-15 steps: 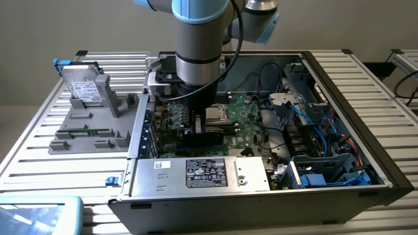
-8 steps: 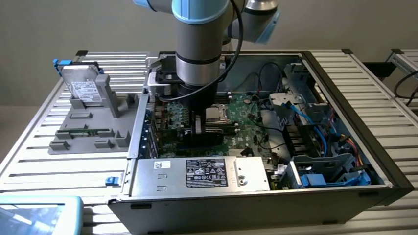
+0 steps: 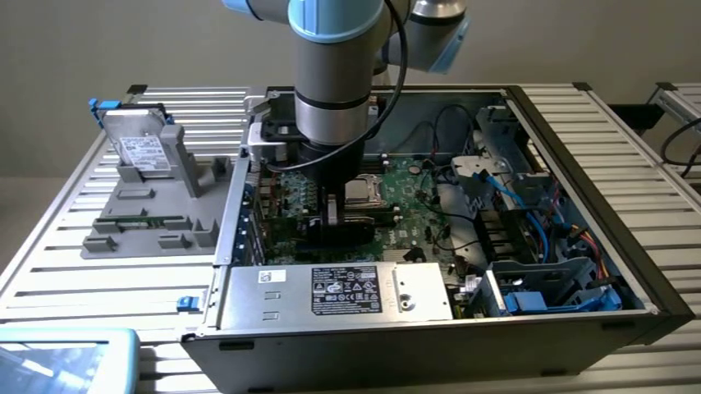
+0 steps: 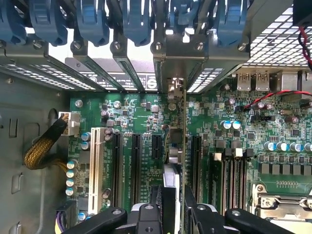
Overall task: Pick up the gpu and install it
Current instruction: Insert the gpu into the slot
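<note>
Holding gpu (image 4: 176,146) upright, gripper (image 4: 176,204) (over motherboard (image 4: 131,112))

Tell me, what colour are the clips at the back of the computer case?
Blue. The clips sit in a row above the green motherboard, clearest in the wrist view.

This looks like a robotics lab or test workshop set up for computer assembly. A grey-and-blue jointed industrial robot arm (image 3: 334,74) reaches down into an opened black desktop computer case (image 3: 438,246), whose green motherboard (image 4: 146,126) with black expansion slots lies bare. The case rests on a desk of ribbed silver aluminium profile (image 3: 98,279), beside a grey moulded plastic fixture (image 3: 153,205) holding spare parts. The wall behind is plain beige.
</note>
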You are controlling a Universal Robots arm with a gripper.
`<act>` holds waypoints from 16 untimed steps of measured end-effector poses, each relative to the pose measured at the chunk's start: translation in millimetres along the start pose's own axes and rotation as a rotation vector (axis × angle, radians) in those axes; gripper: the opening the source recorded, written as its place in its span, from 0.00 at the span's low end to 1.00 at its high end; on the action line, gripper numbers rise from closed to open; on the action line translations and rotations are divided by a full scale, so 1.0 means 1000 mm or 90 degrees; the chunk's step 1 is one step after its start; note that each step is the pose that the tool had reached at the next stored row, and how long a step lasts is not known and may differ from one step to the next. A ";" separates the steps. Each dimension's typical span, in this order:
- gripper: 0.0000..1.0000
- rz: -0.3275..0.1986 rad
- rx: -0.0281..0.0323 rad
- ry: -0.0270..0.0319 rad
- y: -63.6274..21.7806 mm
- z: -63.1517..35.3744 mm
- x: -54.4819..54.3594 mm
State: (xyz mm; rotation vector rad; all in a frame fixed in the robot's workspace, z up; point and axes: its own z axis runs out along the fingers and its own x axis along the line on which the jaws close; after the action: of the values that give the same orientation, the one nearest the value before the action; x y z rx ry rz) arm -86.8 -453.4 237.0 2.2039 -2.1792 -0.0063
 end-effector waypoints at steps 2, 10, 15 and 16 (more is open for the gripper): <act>0.28 0.000 0.0000 0.0001 0.0000 0.0000 0.000; 0.28 0.000 -0.0001 0.0002 0.0000 0.0000 0.000; 0.28 0.000 0.0004 0.0002 0.0000 0.0003 0.000; 0.28 0.000 0.0007 0.0003 0.0001 0.0004 0.000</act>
State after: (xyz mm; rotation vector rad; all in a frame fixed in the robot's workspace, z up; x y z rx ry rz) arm -87.0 -453.5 236.6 2.2045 -2.1793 -0.0046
